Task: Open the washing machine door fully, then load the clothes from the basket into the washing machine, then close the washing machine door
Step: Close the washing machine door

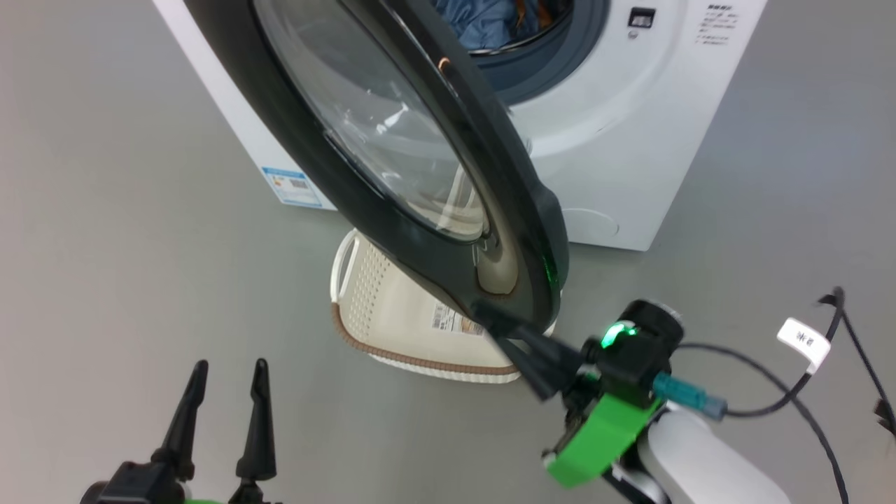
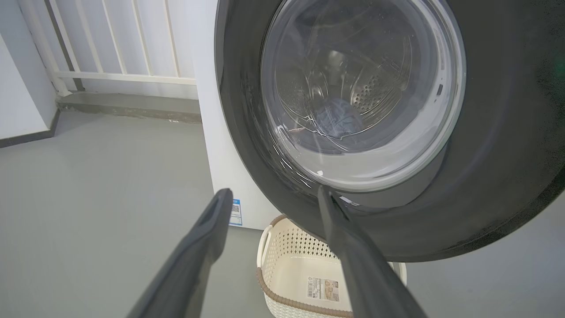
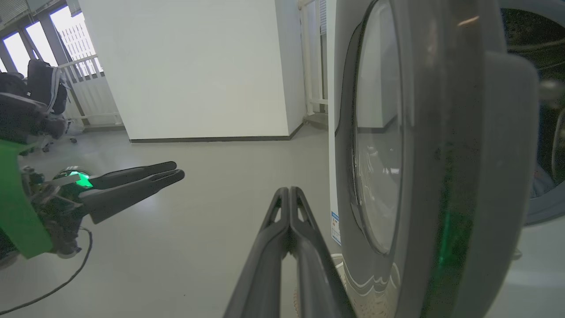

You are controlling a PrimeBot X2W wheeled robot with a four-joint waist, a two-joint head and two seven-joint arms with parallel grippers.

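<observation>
At the lower rim of the large round glossy black washing machine door [image 1: 392,161], the right claw [image 1: 490,322] presses, closed tight on nothing.
The light blue bundle of clothes [image 1: 490,21] sits inside the big white front-loading washing machine [image 1: 630,140], near its opening (a fold could get pinched). The claw may skid off the glossy rim, or the door may clip the empty cream-white perforated plastic basket [image 1: 381,301] beneath it. The left claw [image 1: 231,364] hangs open.

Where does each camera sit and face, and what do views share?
Head view: on the head, looking down at washing machine door and basket; open left claw, shut right claw.
Left wrist view: that wrist, facing the door's glass; own claw.
Right wrist view: that wrist, door seen edge-on; both claws.
Shared: all three show the door.
</observation>
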